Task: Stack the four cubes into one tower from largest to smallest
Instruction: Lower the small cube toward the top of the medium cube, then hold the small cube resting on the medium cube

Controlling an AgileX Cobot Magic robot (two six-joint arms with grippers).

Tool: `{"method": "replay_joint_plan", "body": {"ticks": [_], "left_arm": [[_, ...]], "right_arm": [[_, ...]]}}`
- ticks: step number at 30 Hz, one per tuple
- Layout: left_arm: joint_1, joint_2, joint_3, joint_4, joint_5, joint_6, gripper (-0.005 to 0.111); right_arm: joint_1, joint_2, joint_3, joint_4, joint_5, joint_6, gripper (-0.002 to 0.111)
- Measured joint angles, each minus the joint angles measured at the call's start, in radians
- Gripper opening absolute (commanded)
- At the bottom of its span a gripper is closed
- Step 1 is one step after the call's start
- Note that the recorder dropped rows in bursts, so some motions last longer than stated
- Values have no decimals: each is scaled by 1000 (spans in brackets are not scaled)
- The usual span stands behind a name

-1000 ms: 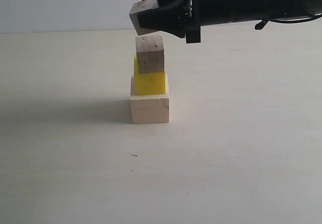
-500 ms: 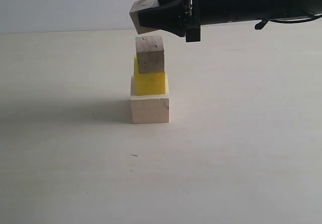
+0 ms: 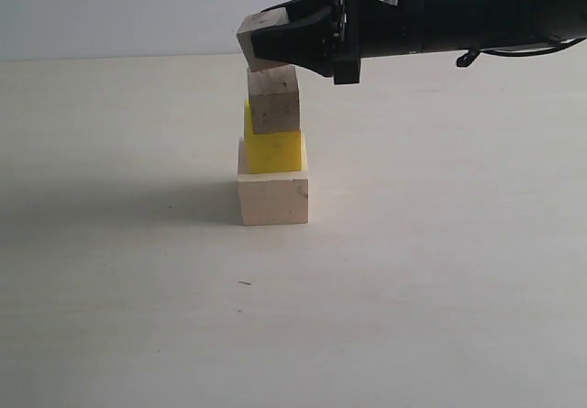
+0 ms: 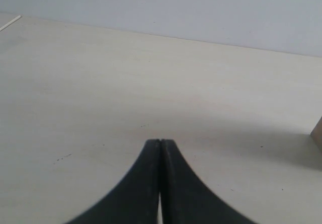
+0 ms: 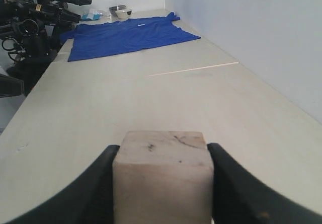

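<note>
Broadly, the pale table (image 3: 413, 289) carries everything, and the landmark on it is the largest cube (image 3: 273, 199), a pale wood block standing flat. The right gripper (image 3: 271, 39) comes in level from the right of that cube, high above it, its dark fingers clamped on either side of the smallest block. The left gripper (image 4: 160, 148) is held well above bare table with its fingers pressed together and nothing between them; only a wooden corner shows at the edge of its wrist view, so its place relative to the largest cube is hard to judge. On top of the largest cube sits the yellow cube (image 3: 273, 149), set slightly toward the left edge. The speckled wood cube (image 3: 274, 99) rests upright on the yellow one, two levels above the largest cube. The tiny pale cube (image 5: 162, 176) is held tilted directly over that column, its lower corner right at the speckled cube's top face; whether it touches or sits just clear, I cannot tell from the exterior view.
</note>
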State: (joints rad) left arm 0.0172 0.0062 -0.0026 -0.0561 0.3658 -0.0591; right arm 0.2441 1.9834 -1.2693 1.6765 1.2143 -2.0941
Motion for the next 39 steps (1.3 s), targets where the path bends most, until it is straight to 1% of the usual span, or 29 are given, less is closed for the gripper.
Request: {"method": "replay_joint_plan", "body": {"ticks": [23,39], "left_arm": [[0,0,0,0,0,0,0],[0,0,0,0,0,0,0]], "right_arm": [[0,24,0,2,-4,0,0],[0,24,0,-33,-4,0,0]]}}
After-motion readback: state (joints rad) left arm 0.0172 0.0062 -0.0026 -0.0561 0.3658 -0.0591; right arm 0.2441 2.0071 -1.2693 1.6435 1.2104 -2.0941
